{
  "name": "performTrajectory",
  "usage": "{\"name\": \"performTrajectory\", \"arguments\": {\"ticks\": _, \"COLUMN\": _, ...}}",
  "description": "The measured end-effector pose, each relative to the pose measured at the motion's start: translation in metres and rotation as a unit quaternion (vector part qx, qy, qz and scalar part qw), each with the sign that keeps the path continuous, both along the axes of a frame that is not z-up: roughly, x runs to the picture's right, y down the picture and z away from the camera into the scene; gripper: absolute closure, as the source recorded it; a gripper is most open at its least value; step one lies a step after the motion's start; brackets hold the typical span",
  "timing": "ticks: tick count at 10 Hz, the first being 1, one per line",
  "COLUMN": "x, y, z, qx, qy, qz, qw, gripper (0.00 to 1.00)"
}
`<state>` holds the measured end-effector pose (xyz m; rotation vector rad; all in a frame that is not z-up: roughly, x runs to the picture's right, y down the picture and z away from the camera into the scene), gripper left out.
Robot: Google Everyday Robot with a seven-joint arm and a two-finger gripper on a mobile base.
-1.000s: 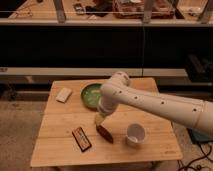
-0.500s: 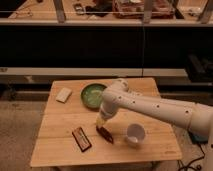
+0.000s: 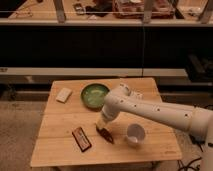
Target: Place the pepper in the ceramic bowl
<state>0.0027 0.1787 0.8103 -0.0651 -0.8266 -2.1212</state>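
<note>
Green ceramic bowl (image 3: 85, 95) (pepper (image 3: 106, 135) outside, beneath gripper (image 3: 101, 126)).

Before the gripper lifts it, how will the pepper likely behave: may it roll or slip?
The pepper is slender and tapered, so it probably rolls in an arc if nudged. Its skin looks smooth, so it may slip. The gripper hangs just above it, left of the white cup.

Dim, warm light from above brightens the table (image 3: 55, 145); behind the table everything sinks into dark. The gripper (image 3: 102, 124), low over the table's front middle, catches the light palely.
</note>
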Motion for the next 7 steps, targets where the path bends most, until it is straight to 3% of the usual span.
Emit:
{"name": "performTrajectory", "arguments": {"ticks": 3, "x": -0.004, "y": -0.001, "z": -0.006, "qx": -0.013, "qy": -0.008, "qz": 0.012, "qw": 0.9998, "gripper": 0.4}}
{"name": "performTrajectory", "arguments": {"ticks": 7, "x": -0.008, "y": 0.006, "z": -0.014, "qx": -0.039, "qy": -0.013, "qz": 0.004, "qw": 0.9992, "gripper": 0.4}}
